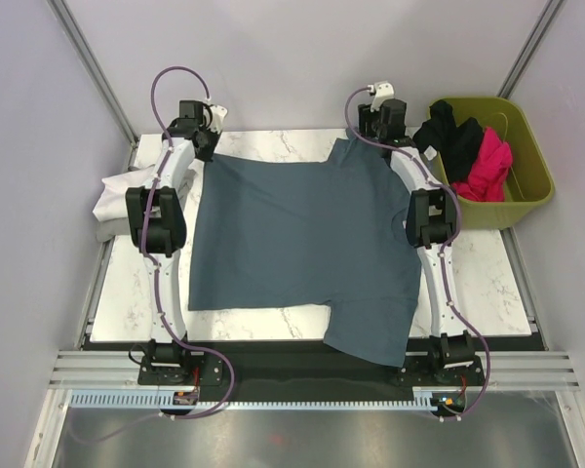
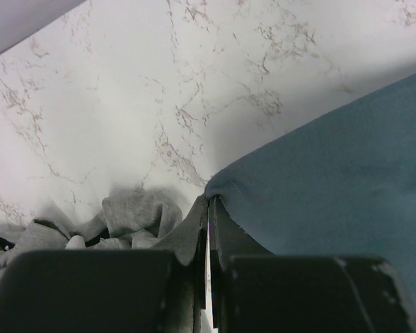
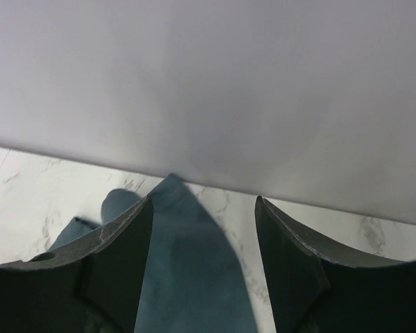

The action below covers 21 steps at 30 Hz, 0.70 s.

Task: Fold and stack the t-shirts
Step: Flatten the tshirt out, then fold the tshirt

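The left tool pinches a corner of the blue-grey shirt on the worktop; the right tool stands open above it.

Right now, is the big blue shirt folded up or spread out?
Spread out. The blue-grey shirt lies open and flat across the marble table, with one corner drooping over the near edge.

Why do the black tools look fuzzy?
Left wrist: the left tool sits near the lens, soft-edged; a shadow falls on the marble table beside the blue-grey shirt. Right wrist: the right tool blurs likewise. Top view: sharp, evenly lit.
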Each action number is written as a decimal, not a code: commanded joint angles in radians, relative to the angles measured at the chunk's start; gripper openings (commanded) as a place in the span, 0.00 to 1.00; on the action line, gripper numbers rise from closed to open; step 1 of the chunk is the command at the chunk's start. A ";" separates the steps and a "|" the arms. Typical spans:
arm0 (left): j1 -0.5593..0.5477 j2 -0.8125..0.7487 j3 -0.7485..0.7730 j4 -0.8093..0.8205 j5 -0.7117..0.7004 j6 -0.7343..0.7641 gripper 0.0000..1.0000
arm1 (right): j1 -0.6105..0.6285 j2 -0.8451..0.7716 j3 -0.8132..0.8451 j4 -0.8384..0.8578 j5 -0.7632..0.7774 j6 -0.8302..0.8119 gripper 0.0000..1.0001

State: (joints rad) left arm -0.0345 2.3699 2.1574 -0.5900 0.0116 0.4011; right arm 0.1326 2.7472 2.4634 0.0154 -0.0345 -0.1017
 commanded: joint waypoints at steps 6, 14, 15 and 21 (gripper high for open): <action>0.004 -0.121 -0.008 -0.047 0.082 -0.073 0.02 | -0.017 0.094 0.075 0.100 0.019 0.071 0.66; -0.004 -0.150 -0.011 -0.071 0.119 -0.123 0.02 | -0.018 0.089 0.062 0.077 0.005 0.079 0.58; -0.005 -0.153 -0.011 -0.074 0.122 -0.134 0.02 | -0.019 0.088 0.062 0.075 0.005 0.077 0.52; -0.025 -0.176 -0.011 -0.079 0.137 -0.146 0.02 | -0.019 0.088 0.062 0.080 0.051 0.086 0.00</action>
State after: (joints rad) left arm -0.0463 2.2601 2.1391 -0.6609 0.1158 0.2981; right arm 0.1139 2.8605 2.5080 0.0662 -0.0250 -0.0311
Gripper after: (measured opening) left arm 0.026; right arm 0.035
